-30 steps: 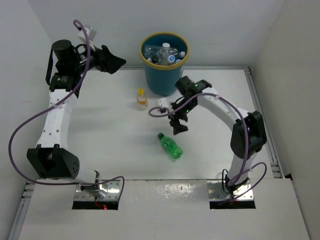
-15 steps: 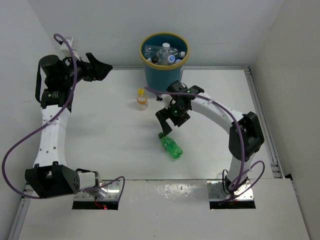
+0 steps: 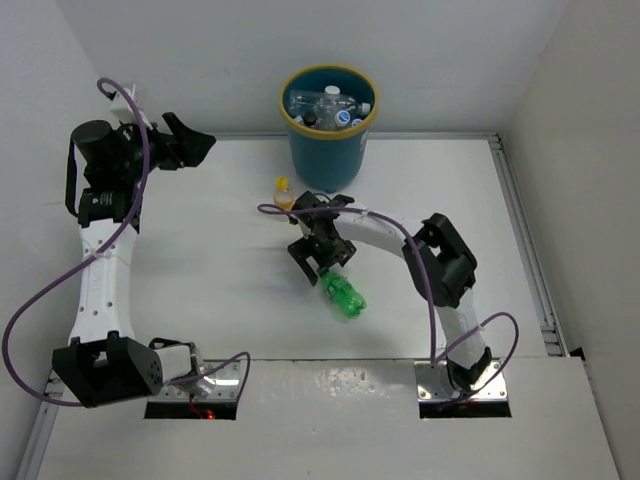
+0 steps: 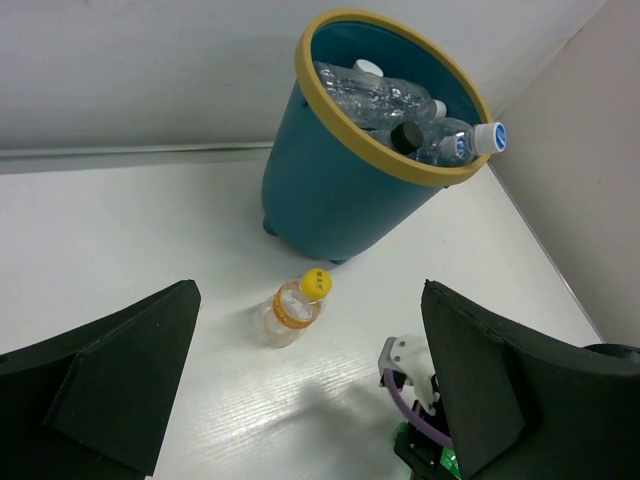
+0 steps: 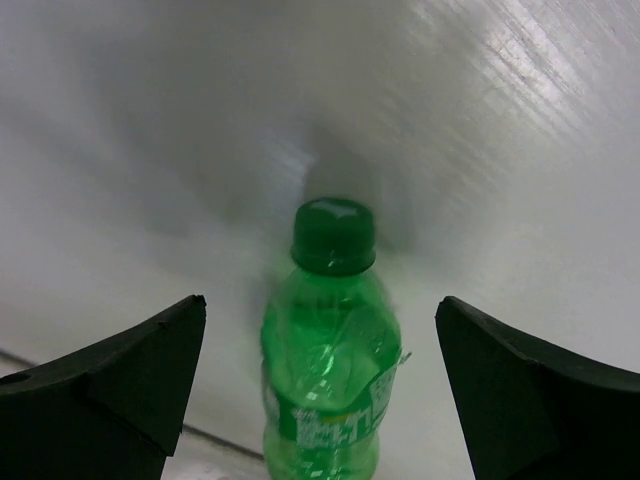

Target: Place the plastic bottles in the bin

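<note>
A white table (image 3: 200, 270) carries the teal bin (image 3: 322, 155), with clear bottles (image 3: 330, 108) inside, at its far edge. The right gripper (image 3: 318, 262) hangs over the lying green bottle (image 3: 347, 298), jaws spread. The left gripper (image 3: 195, 138), jaws also spread, is well apart. An orange bottle (image 4: 290, 312) stands near the bin.

One green bottle (image 3: 345, 298), one yellow-capped bottle (image 4: 293, 310), one bin (image 3: 325, 160) holding several more

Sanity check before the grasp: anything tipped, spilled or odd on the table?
The green bottle lies on its side below the open right gripper; the yellow-capped bottle stands upright beside the bin. No spill visible.
</note>
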Robot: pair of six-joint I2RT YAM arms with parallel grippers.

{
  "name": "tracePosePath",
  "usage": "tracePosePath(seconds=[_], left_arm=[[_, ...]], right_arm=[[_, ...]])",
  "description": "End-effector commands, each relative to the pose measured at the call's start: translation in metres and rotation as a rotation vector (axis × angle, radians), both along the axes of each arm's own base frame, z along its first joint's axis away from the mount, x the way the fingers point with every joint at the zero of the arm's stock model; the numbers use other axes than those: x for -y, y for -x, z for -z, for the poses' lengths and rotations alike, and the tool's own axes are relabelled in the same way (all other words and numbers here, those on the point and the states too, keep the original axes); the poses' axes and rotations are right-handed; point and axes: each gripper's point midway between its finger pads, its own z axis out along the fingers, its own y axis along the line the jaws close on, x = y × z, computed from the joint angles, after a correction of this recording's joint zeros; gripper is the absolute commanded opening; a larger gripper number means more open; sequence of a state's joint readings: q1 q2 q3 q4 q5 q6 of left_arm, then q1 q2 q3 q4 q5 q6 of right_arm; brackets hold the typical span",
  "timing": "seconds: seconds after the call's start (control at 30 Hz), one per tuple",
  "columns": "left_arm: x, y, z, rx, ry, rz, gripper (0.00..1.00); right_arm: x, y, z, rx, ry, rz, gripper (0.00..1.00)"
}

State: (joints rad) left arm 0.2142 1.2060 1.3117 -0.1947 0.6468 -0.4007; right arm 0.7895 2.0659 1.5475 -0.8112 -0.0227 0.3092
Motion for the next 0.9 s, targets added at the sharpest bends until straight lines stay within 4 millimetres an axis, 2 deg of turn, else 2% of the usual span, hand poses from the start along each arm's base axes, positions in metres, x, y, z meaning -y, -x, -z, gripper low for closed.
tracePosePath(seconds=[0.0,0.07,0.17,0.23,0.27,0.3,0.37,0.43,0.47,0.53,0.57,0.63,0.67,0.7,0.73,0.77,0.8,0.83,0.87], left_arm=[[-0.007,0.004,-0.012,0.043,-0.012,-0.024,1.00],[-0.009,0.005,-0.010,0.046,-0.021,-0.033,1.00],[-0.008,0.008,-0.009,0.045,-0.020,-0.033,1.00],[-0.010,0.006,-0.005,0.039,-0.027,-0.042,1.00],[-0.010,0.006,-0.005,0.039,-0.027,-0.042,1.00],[-0.012,0.005,-0.004,0.039,-0.028,-0.054,1.00],[-0.015,0.006,-0.003,0.030,-0.027,-0.063,1.00],[-0.015,0.006,-0.003,0.030,-0.027,-0.063,1.00],[-0.015,0.006,-0.003,0.030,-0.027,-0.063,1.00],[-0.013,0.005,-0.010,0.056,-0.014,-0.055,1.00],[-0.013,0.004,-0.013,0.068,-0.016,-0.055,1.00],[-0.011,0.004,-0.015,0.077,0.005,-0.047,1.00],[-0.011,0.003,-0.023,0.109,0.007,-0.047,1.00],[-0.011,0.001,-0.027,0.134,0.019,-0.046,1.00],[-0.010,0.001,-0.026,0.139,0.025,-0.037,1.00],[-0.009,0.000,-0.026,0.143,0.037,-0.037,1.00],[-0.009,0.000,-0.030,0.160,0.041,-0.036,1.00],[-0.005,-0.001,-0.033,0.190,0.035,-0.024,1.00],[-0.005,-0.001,-0.037,0.201,0.040,-0.023,1.00]], right_arm=[[0.006,-0.015,0.009,0.049,0.065,-0.010,0.95],[0.011,-0.012,0.024,0.019,0.106,-0.038,0.94],[0.016,-0.011,0.033,0.003,0.132,-0.065,0.86],[0.017,-0.009,0.038,-0.008,0.138,-0.078,0.72],[0.017,-0.010,0.034,0.002,0.133,-0.081,0.64],[0.015,-0.010,0.032,0.003,0.129,-0.088,0.44],[0.012,-0.011,0.024,0.004,0.102,-0.103,0.26],[0.004,-0.014,0.005,0.024,0.052,-0.125,0.06],[-0.004,-0.019,-0.012,0.069,0.017,-0.133,0.02],[-0.017,-0.022,-0.042,0.113,-0.083,-0.179,0.00],[-0.029,-0.027,-0.084,0.179,-0.184,-0.197,0.00],[-0.034,-0.038,-0.115,0.238,-0.269,-0.214,0.00],[-0.054,-0.042,-0.149,0.286,-0.394,-0.262,0.00],[-0.063,-0.055,-0.206,0.408,-0.535,-0.283,0.00],[-0.068,-0.055,-0.230,0.438,-0.617,-0.309,0.00],[-0.060,-0.063,-0.276,0.537,-0.694,-0.301,0.00],[-0.054,-0.074,-0.297,0.579,-0.746,-0.261,0.00],[-0.063,-0.083,-0.348,0.695,-0.884,-0.283,0.00],[-0.045,-0.103,-0.381,0.772,-0.935,-0.222,0.00]])
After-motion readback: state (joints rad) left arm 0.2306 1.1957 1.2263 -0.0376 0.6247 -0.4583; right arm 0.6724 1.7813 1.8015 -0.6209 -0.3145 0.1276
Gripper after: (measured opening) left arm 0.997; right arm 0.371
